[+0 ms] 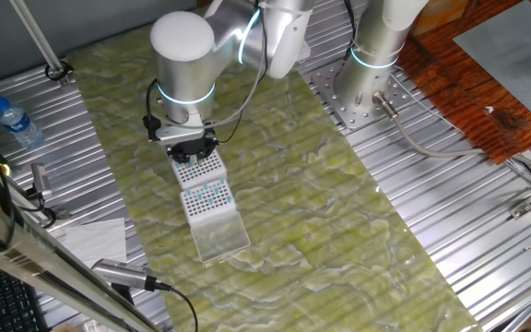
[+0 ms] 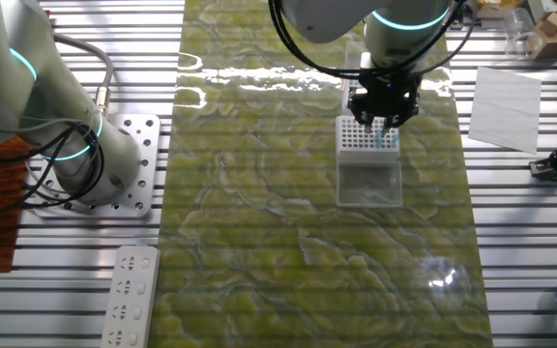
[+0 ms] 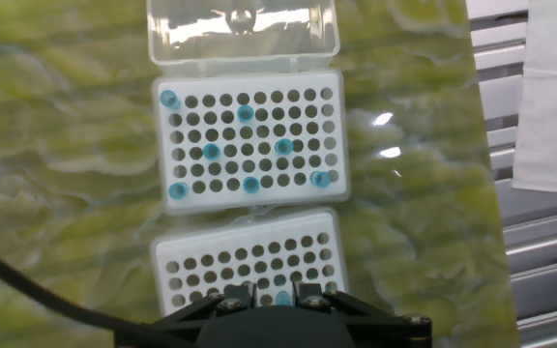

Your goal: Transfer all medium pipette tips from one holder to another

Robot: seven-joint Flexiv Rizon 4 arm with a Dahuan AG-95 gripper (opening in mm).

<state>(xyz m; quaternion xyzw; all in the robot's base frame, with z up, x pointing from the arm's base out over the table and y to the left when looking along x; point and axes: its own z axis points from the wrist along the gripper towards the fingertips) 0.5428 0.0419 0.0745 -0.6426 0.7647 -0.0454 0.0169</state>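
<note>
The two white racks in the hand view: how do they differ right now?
The far rack holds a scatter of blue tips; the near rack shows almost all bare holes, with one tip at its near edge by the jaws. The far rack has a clear lid hinged open behind it; the near rack shows none. The gripper hangs over the near rack, not the far one. Both share the same hole grid.

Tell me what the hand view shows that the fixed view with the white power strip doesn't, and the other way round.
Only the hand view shows the scattered light-blue pipette tips one by one in the far white perforated rack, with a sparse near white rack. Only the fixed view shows the white power strip, the base of the silver robot arm and the black tool from outside. Both show the racks, the clear hinged lid and the green mat.
</note>
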